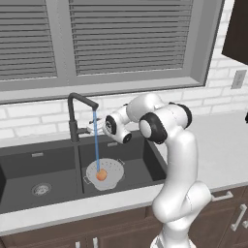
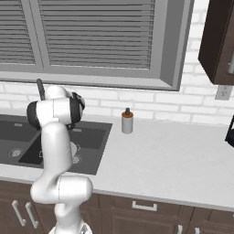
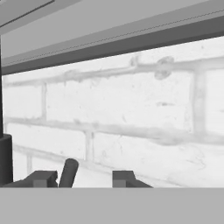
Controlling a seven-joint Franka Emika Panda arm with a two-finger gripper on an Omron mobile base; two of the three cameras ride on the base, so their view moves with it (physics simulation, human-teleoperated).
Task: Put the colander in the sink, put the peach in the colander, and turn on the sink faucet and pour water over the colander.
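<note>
With water already running in a thin blue stream from the sink faucet (image 1: 81, 106) onto the peach (image 1: 101, 175) in the colander (image 1: 104, 173), which sits in the right basin of the sink (image 1: 29, 164) below the tool (image 1: 93, 125), the task looks to be in its last step. In the hand view the tool's tips stand apart, clamped on nothing, with the faucet's lever (image 3: 68, 173) between them. Next move, as I judge it: back straight off the lever; brick wall (image 3: 131, 113) close ahead, open room behind over the counter (image 1: 220, 145).

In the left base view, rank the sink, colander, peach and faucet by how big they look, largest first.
1. sink, spanning both basins
2. colander, in the right basin under the water stream
3. faucet, tall but thin
4. peach, inside the colander

All stand at similar depth, so the order looks reliable.
</note>
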